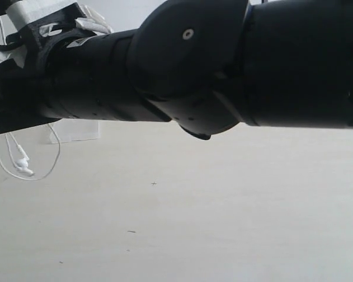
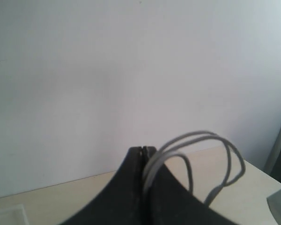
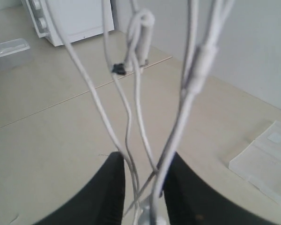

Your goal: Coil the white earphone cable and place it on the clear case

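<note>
Cable strung up between your two grippers, case down on the worktop.

Your left gripper [image 2: 143, 150] is pressed together, pinching loops of the white earphone cable [image 2: 196, 138]. In the exterior view the earbuds [image 1: 23, 167] dangle at 8 o'clock, with the clear case [image 1: 76, 130] just beyond at 9 o'clock on the worktop [image 1: 223, 223]. Your right gripper [image 3: 145, 161] is spread, strands running up between its fingers.

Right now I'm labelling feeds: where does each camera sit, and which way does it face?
Exterior: low over the table, facing dangling earbuds; a black arm blocks the top.
Left wrist: left arm, facing a wall; shut jaws pinch the earphone cable.
Right wrist: right arm, facing table and clear case; jaws apart.
Both wrist views show that cable.
</note>
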### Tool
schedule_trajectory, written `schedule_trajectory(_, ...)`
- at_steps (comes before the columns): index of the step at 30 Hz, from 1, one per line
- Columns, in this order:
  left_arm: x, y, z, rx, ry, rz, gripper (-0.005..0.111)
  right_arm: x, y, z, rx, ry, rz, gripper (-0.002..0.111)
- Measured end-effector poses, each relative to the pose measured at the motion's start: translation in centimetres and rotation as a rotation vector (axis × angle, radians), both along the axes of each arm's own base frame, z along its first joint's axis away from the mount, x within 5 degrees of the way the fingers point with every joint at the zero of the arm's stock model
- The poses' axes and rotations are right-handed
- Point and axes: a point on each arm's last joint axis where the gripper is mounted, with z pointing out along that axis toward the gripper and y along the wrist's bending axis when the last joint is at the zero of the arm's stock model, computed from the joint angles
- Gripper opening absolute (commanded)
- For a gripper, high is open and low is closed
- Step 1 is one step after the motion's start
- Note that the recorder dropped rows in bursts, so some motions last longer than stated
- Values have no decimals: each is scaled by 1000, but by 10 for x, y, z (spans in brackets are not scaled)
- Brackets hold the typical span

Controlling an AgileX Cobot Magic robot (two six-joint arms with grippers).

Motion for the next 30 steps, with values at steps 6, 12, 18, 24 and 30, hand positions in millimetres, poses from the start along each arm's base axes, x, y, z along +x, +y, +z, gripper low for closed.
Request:
schedule_trajectory(6, -1, -2, 0, 1, 5, -25, 0, 1, 0, 1, 6, -8, -13, 30)
schedule_trajectory(12, -2, -4, -1, -8, 11, -48, 0, 1, 0, 1, 6, -8, -14, 30)
schedule_trajectory(18, -4, -8, 6, -24, 2, -101, 0, 1, 0, 1, 7, -9, -15, 29)
schedule_trajectory(24, -6, -8, 10, -35, -9, -104, 0, 2, 0, 1, 7, -10, -17, 0)
schedule_trajectory(30, -5, -8, 10, -29, -10, -101, 0, 2, 0, 1, 7, -10, -17, 0)
